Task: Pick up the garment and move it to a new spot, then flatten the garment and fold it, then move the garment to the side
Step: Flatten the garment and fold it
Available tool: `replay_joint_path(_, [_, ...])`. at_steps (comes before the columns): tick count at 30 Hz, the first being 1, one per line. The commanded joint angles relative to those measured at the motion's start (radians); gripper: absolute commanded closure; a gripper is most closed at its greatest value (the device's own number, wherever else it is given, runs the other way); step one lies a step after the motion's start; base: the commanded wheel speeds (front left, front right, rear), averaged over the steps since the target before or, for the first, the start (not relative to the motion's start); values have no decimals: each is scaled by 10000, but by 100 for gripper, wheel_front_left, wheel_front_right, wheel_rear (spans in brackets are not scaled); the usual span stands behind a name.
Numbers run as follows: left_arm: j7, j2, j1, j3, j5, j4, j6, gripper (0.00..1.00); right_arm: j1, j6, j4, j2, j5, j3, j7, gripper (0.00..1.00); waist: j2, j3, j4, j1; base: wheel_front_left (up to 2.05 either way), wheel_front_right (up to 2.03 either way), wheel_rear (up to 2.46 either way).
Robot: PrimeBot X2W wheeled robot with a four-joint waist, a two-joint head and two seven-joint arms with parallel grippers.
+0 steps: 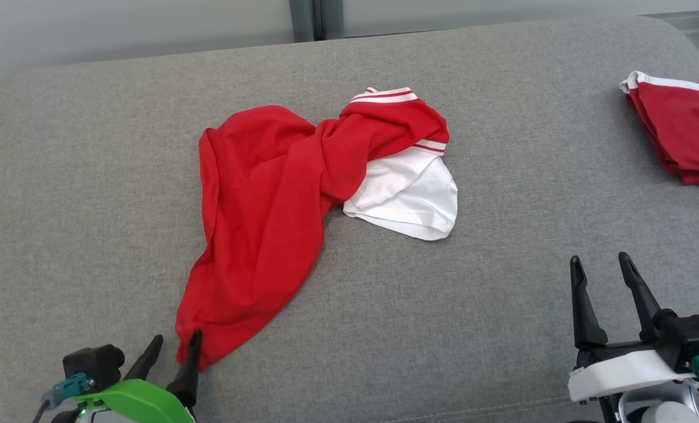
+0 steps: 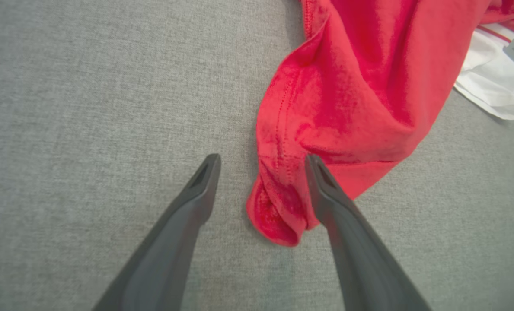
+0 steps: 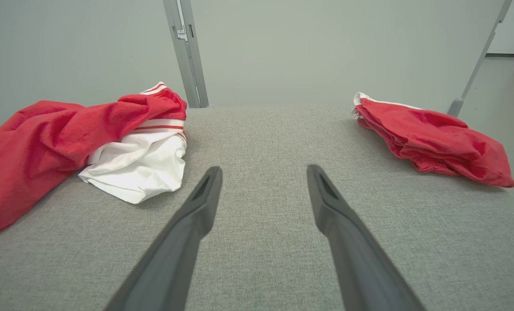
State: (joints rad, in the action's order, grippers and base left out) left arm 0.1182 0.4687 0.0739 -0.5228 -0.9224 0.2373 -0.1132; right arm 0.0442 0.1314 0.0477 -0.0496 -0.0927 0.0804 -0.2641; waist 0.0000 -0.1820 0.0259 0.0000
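Left gripper [image 1: 177, 336] is hovering, fingers spread, over the twisted red-and-white cloth garment [image 1: 267, 194]'s corner; that twist is probably risking bunching during flattening.

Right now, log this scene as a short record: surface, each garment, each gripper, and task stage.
surface: grey upholstered surface
target: red and white garment, crumpled and twisted, white part bunched at its far right
other cloth: second red garment, white-trimmed, folded at the far right edge, apart from the first
left gripper: open, the garment's near corner lying between its fingers
right gripper: open, over bare surface, holding nothing
stage: not yet flattened or folded
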Motion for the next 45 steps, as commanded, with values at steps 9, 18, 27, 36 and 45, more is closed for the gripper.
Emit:
replay_joint_path(9, [88, -37, 287, -71, 174, -47, 32, 100, -9, -15, 70, -23, -145, -66, -1, 0, 0, 65, 198, 0, 0, 0, 0])
replay_joint_path(18, [-91, 68, 184, -107, 3, -38, 114, 100, 31, -15, 101, -23, -211, -12, -1, 0, 0, 77, 159, 0, 0, 0, 0])
replay_joint_path(27, [-151, -31, 248, -119, -137, 123, 105, 100, -78, -15, 144, -23, -222, -90, -1, 0, 0, 117, 100, 0, 0, 0, 0])
replay_joint_path(36, [-43, -154, 290, -55, -282, 190, 80, 40, 51, -15, 127, -23, -184, -108, -1, 0, 0, 145, 210, 0, 0, 0, 0])
replay_joint_path(45, [-336, -145, 477, -393, -76, 533, 232, 88, -11, -15, 70, -23, -214, -65, -1, 0, 0, 41, 327, 0, 0, 0, 0])
